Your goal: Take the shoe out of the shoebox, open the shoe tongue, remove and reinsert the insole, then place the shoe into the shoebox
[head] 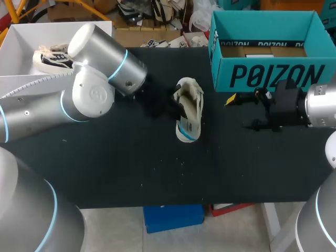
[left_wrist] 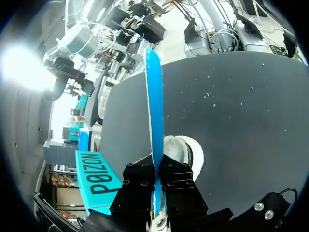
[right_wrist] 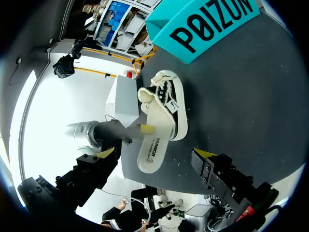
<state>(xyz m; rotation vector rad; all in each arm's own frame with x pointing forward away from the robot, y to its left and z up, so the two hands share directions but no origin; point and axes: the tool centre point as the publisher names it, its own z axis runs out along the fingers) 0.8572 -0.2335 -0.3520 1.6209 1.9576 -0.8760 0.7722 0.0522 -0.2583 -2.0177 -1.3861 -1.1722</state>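
Here the left pincer [left_wrist: 156, 169] clamps the blue insole [left_wrist: 154, 106] — the right pincer [right_wrist: 156, 153] gapes wide, facing the shoe [head: 188, 110].

A robotics lab workspace. Two silver robot arms with blue-lit joint rings, the left arm [head: 89, 94] and the right arm [head: 320, 105], hang over a black table [head: 105, 173]. It carries a teal shoebox [head: 262, 52], a pale shoe [head: 189, 110] and a white box [head: 21, 47] with a second shoe [head: 52, 59].

The right gripper [right_wrist: 156, 153] has its fingers wide apart. Ahead of it the shoe [right_wrist: 166, 96] lies on the dark table [right_wrist: 241, 106], with the insole [right_wrist: 153, 145] sticking out. The left gripper [right_wrist: 145, 129] seems to pinch the insole. The teal shoebox [right_wrist: 203, 24] stands beyond the shoe.
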